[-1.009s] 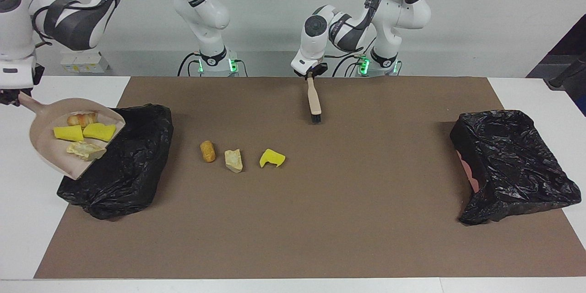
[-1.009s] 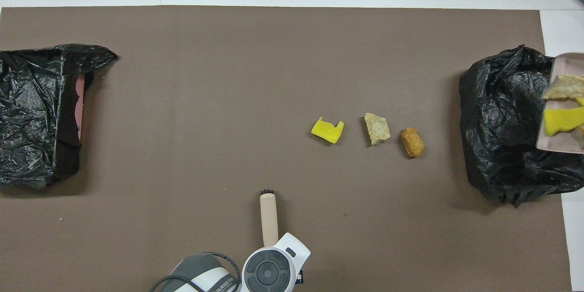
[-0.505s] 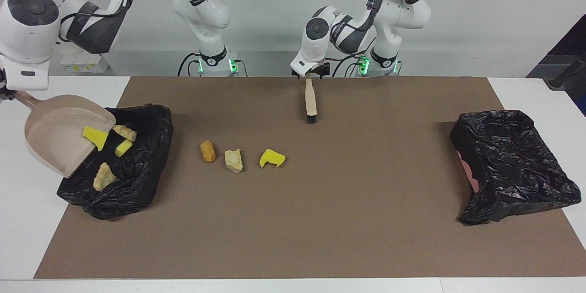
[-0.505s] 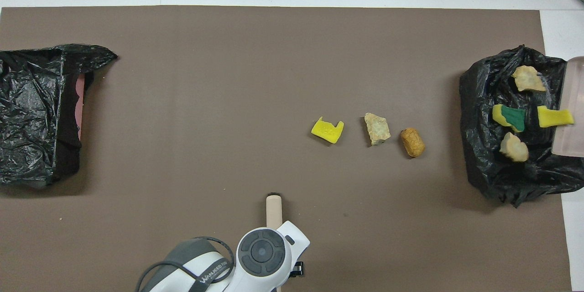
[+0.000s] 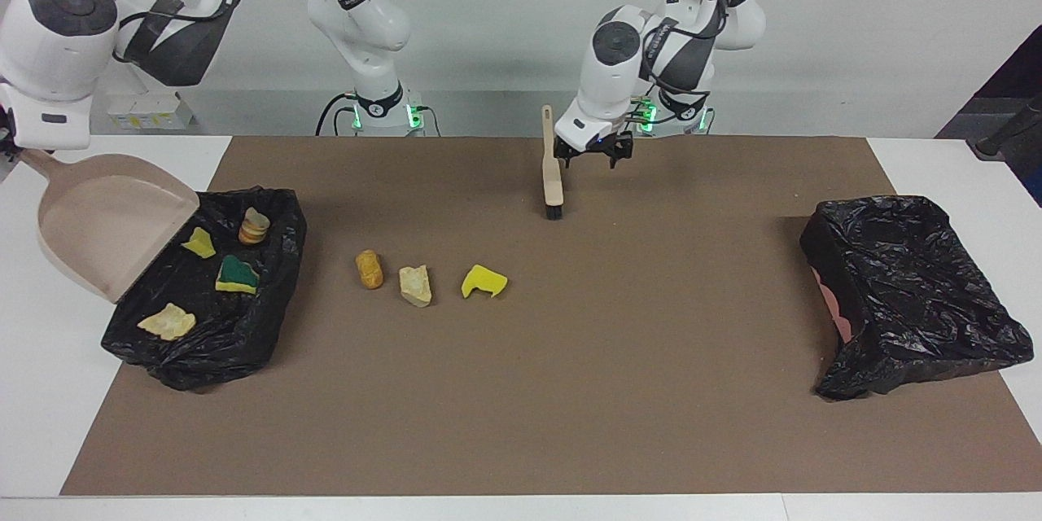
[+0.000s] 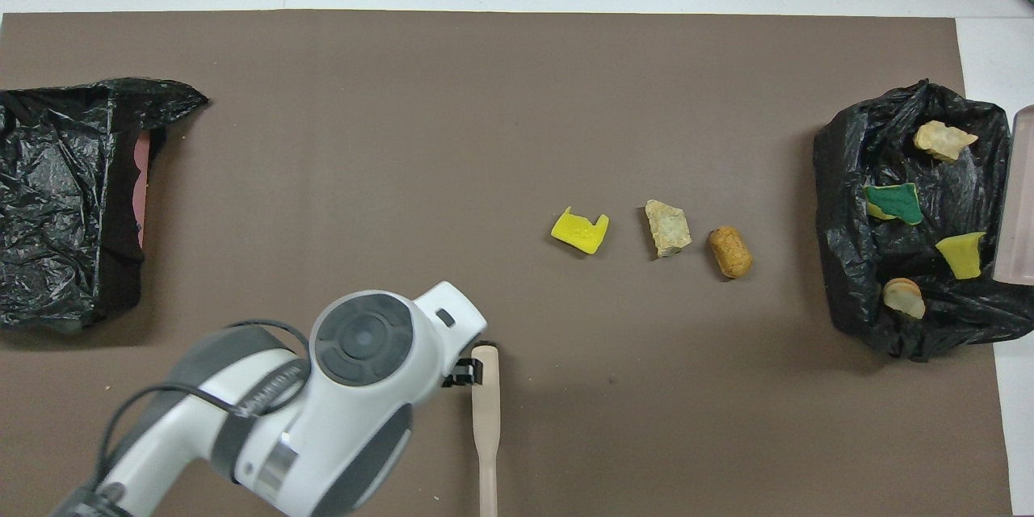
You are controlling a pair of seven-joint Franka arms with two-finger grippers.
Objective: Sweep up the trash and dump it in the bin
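Observation:
Three pieces of trash lie in a row mid-mat: a brown roll (image 5: 369,269) (image 6: 730,251), a pale bread chunk (image 5: 415,285) (image 6: 667,228) and a yellow sponge (image 5: 483,281) (image 6: 580,229). Several more scraps (image 5: 236,275) (image 6: 893,203) rest in the black-bagged bin (image 5: 269,317) (image 6: 840,178) at the right arm's end. Tilted over that bin hangs the empty beige dustpan (image 5: 106,232) (image 6: 1022,194), with my right gripper (image 5: 12,151) shut on its handle. The beige brush (image 5: 552,171) (image 6: 485,404) stands free, bristles on the mat. My left gripper (image 5: 590,159) hangs open beside its handle.
A second black-bagged bin (image 5: 912,293) (image 6: 73,202) sits at the left arm's end of the brown mat (image 5: 635,391). White table (image 5: 41,391) borders the mat on three sides.
The dustpan tipped further and its scraps slid out into the bin. My left gripper opened, let go of the brush and moved up and forward.

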